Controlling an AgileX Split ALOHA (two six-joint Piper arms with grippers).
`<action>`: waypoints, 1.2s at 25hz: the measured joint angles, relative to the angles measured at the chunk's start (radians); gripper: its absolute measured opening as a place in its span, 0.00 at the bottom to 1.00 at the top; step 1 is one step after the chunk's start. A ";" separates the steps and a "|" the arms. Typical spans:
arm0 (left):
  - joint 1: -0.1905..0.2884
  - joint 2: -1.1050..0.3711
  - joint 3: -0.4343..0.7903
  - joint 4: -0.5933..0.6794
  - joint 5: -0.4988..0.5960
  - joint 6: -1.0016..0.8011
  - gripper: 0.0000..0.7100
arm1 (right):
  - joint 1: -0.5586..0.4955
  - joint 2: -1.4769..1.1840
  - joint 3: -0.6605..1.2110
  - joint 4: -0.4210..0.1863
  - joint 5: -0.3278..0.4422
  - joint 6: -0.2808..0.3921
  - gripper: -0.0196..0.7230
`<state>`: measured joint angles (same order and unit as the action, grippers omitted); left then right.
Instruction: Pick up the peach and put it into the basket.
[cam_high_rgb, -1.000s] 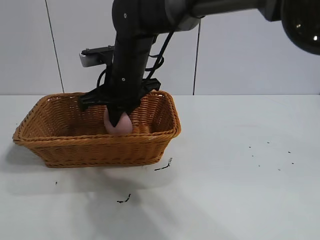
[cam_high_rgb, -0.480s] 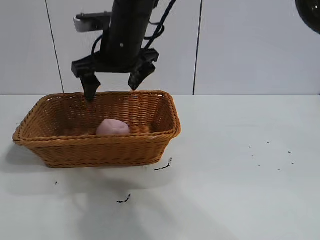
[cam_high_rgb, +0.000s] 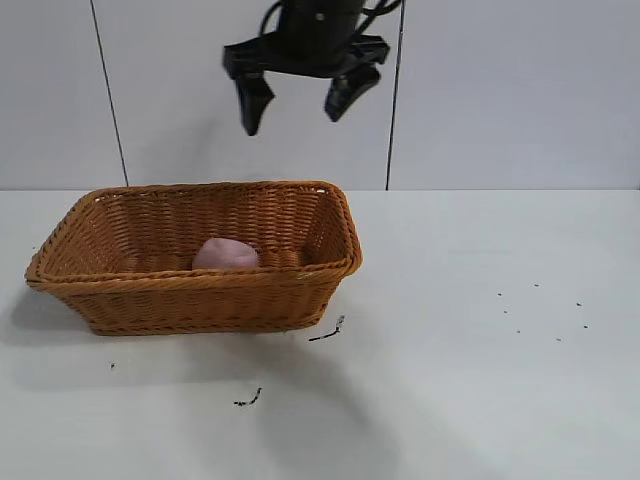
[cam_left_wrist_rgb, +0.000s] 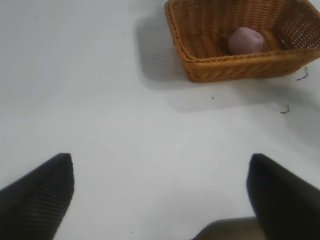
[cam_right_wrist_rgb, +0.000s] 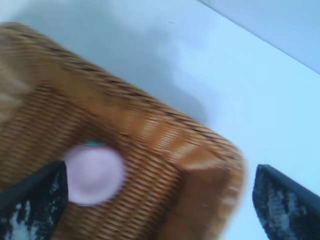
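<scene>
The peach (cam_high_rgb: 226, 254) lies inside the basket (cam_high_rgb: 120, 290), resting on the woven floor toward its 3 o'clock half, as we see it from the exterior view. The basket sits on the white bench (cam_high_rgb: 480, 380) at about 9 o'clock from the bench's middle. High above the basket's 3 o'clock end hangs the right gripper (cam_high_rgb: 297, 95), empty, its fingers spread wide, well clear of the braided rim. Its wrist view looks straight down on the peach (cam_right_wrist_rgb: 94, 173) and the basket's corner (cam_right_wrist_rgb: 220, 175). The left gripper (cam_left_wrist_rgb: 160, 190) hovers over bare bench, also spread wide and holding nothing, with the basket (cam_left_wrist_rgb: 235, 67) and peach (cam_left_wrist_rgb: 245, 40) well apart from it, far off in its wrist view.

We judge the task as good as done: the fruit is in and nothing grips it. Little looks likely to go wrong from here. The one risk we see is an arm swinging low while parking and clipping the flaring rim, which could shove or tip the light basket and roll the peach out. Dark specks (cam_high_rgb: 248, 400) dot the bench nearby.
</scene>
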<state>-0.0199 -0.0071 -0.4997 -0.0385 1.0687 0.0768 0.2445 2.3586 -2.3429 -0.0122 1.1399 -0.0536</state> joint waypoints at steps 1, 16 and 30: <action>0.000 0.000 0.000 0.000 0.000 0.000 0.97 | -0.036 0.000 0.000 -0.001 0.007 0.000 0.95; 0.000 0.000 0.000 0.000 0.000 0.000 0.97 | -0.214 -0.059 0.056 0.074 0.075 -0.010 0.95; 0.000 0.000 0.000 0.000 0.000 0.000 0.97 | -0.214 -0.682 0.750 0.081 0.075 -0.010 0.95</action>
<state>-0.0199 -0.0071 -0.4997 -0.0385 1.0687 0.0768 0.0304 1.6763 -1.5933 0.0684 1.2146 -0.0639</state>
